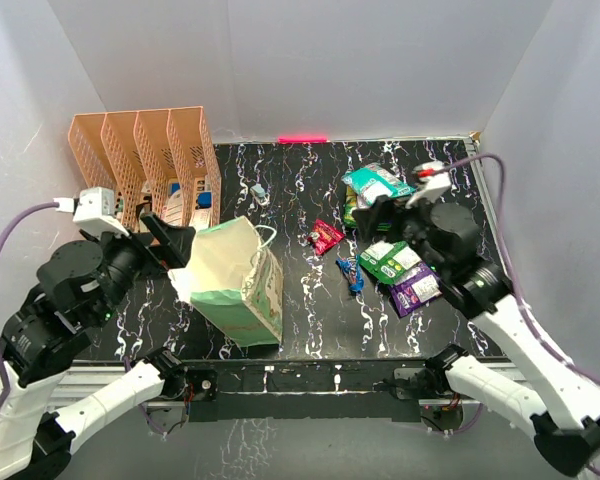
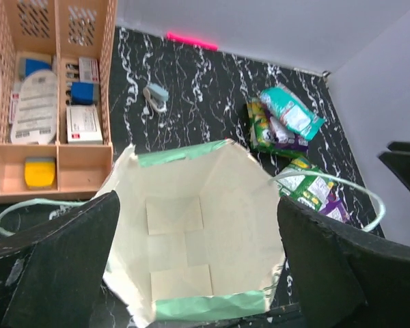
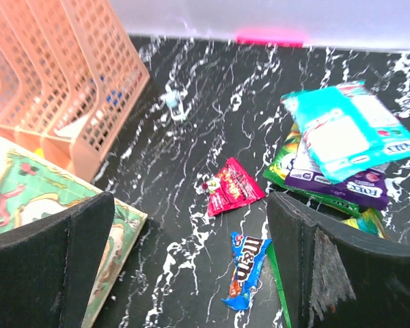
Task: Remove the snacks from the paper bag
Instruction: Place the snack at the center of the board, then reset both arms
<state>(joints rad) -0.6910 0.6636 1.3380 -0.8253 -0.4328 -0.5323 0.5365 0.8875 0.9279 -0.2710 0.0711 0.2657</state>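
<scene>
The paper bag (image 1: 238, 283) stands left of centre, cream with mint-green sides. In the left wrist view I look into its mouth; the inside (image 2: 191, 232) is bare, with no packet showing. My left gripper (image 1: 175, 243) is open at the bag's top left rim, its jaws on either side of the mouth (image 2: 198, 266). The snacks lie on the table to the right: teal (image 1: 377, 183), red (image 1: 326, 236), slim blue (image 1: 351, 273), green-and-white (image 1: 390, 260) and purple (image 1: 417, 291). My right gripper (image 1: 372, 222) is open and empty above the snacks.
An orange slotted file rack (image 1: 145, 165) with small items in it stands at the back left, close behind the bag. A small white-and-blue clip (image 1: 259, 190) lies behind the bag. A pink tape mark (image 1: 302, 139) is on the back edge. White walls enclose the table.
</scene>
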